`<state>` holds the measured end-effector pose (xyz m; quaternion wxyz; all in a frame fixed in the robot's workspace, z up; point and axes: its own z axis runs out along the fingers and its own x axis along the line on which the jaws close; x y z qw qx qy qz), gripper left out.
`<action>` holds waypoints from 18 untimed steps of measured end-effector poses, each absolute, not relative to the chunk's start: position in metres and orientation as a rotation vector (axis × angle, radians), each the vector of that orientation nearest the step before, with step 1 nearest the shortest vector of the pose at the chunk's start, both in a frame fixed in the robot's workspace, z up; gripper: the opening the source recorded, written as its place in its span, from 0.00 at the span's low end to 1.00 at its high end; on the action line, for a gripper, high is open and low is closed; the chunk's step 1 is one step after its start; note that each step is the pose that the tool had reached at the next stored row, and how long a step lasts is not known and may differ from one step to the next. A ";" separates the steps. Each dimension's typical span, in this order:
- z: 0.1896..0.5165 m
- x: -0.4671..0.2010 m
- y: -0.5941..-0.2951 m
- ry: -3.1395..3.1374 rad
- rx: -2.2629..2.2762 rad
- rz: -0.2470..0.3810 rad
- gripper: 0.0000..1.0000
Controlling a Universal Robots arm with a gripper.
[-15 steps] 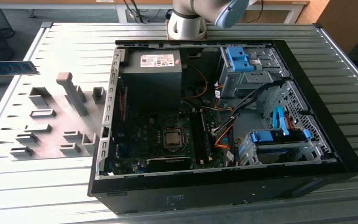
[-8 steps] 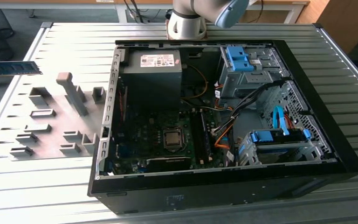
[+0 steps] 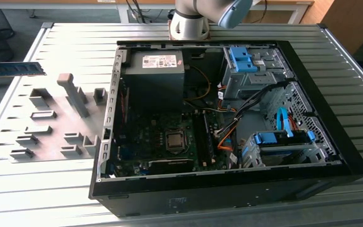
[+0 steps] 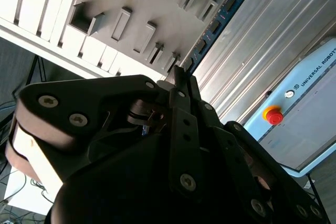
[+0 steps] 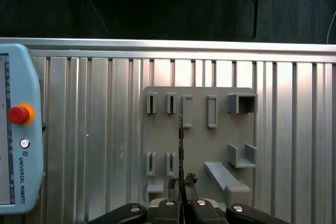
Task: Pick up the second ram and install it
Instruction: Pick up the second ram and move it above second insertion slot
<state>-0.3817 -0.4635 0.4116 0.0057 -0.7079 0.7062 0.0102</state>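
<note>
One ram point(image 5: 181, 140) is pinched between the nearly closed jaws of the gripper point(image 5: 181, 182); it juts straight out beyond the jaw tips, edge-on in the first wrist view; past it lies the holder plate point(image 5: 199, 145).

Ribbed metal table point(image 3: 74, 47), dark floor point(image 5: 131, 3)

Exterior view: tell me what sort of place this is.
Likely a robotics lab bench: an open computer case lies on a ribbed metal table, a robot control pendant sits nearby, and the claw grips a memory stick.
</note>
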 end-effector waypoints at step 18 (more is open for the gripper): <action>0.412 -0.368 -0.463 2.211 -2.216 0.032 0.14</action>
